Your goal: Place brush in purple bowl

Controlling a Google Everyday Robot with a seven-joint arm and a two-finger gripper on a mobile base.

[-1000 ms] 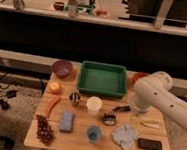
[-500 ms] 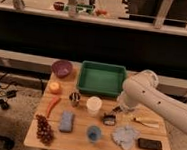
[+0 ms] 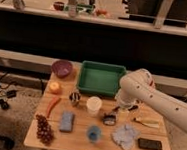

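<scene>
The brush lies on the wooden table, right of the white cup. Its dark head points toward the front, and its slim black handle runs up and right under my arm. The purple bowl sits at the table's back left corner, left of the green tray. My white arm reaches in from the right. Its gripper hangs open well above the brush handle, holding nothing. The arm hides part of the handle.
An orange fruit, a striped can, a red-orange vegetable and grapes are on the left. In front lie a blue sponge, blue cup, pale cloth, black slab and pale-handled utensil.
My arm has swung left and down from the table's right side, bringing the gripper over the brush. The objects on the table have not moved.
</scene>
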